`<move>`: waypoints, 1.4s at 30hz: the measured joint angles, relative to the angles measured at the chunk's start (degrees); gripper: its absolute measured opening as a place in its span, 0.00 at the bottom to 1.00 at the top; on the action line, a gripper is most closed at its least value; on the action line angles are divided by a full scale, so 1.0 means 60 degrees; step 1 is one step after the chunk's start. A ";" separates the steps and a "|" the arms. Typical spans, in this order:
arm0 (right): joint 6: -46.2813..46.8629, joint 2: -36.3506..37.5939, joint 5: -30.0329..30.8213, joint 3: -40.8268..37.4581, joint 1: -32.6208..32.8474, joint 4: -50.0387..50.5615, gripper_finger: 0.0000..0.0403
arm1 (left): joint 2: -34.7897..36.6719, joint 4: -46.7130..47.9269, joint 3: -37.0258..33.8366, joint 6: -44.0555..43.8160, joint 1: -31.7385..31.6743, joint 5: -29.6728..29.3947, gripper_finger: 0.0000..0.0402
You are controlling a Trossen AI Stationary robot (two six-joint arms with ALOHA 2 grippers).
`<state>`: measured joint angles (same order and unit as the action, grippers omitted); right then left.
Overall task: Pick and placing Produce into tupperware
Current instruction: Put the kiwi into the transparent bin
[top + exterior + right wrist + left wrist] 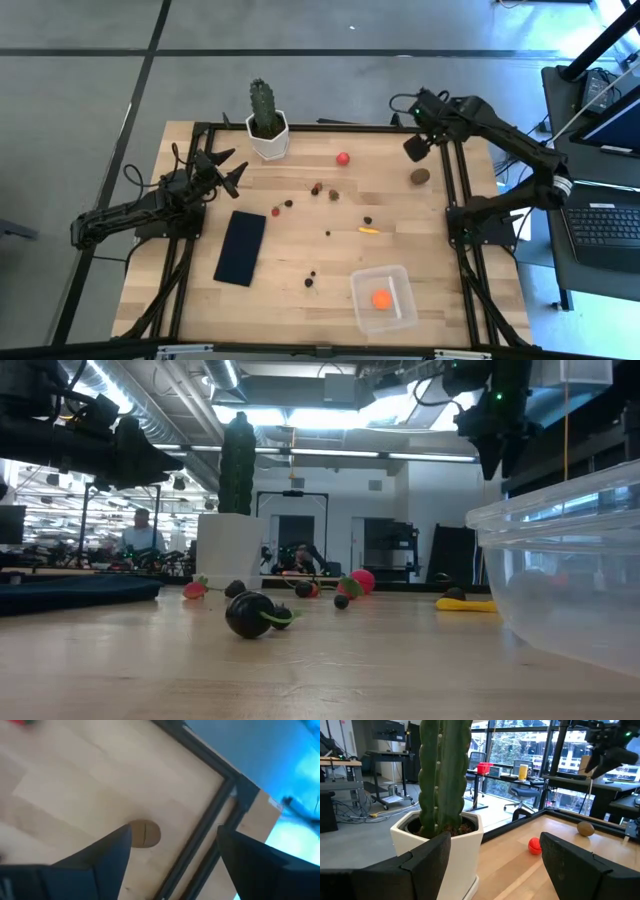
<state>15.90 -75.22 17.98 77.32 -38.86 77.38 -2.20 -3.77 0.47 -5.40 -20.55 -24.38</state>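
Note:
The clear tupperware [383, 297] sits near the table's near edge with an orange ball [381, 299] inside; its wall fills the right of the low view [560, 560]. On the wood lie a red ball [343, 158], a thin yellow piece [369, 230], a brown oval piece [419, 176] and several dark berry bits [310, 281]. My right gripper [413, 148] hovers open above the far right corner, over the brown piece [145, 833]. My left gripper [231, 172] hangs open at the left, facing the cactus.
A green cactus in a white pot [266, 125] stands at the far edge, close before my left gripper [490, 865]. A flat dark navy rectangle [241, 247] lies left of centre. A black frame [330, 127] runs round the table. People show in the room beyond [140, 535].

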 joint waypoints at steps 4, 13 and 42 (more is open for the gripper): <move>0.0314 0.0000 0.0000 0.0000 -0.0352 -0.0007 0.73 | 0.0001 0.0000 -0.0001 -0.0001 0.0000 0.0000 0.74; -0.0706 0.0000 -0.0004 0.0000 -0.0497 -0.0076 0.73 | 0.0004 0.0000 -0.0001 -0.0001 0.0002 -0.0004 0.74; -0.0670 -0.0007 -0.0194 0.0000 -0.0493 -0.0058 0.73 | 0.0002 0.0000 0.0000 -0.0001 0.0000 -0.0003 0.74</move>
<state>11.88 -75.26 16.82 77.32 -41.82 77.03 -2.19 -3.77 0.47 -5.41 -20.54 -24.40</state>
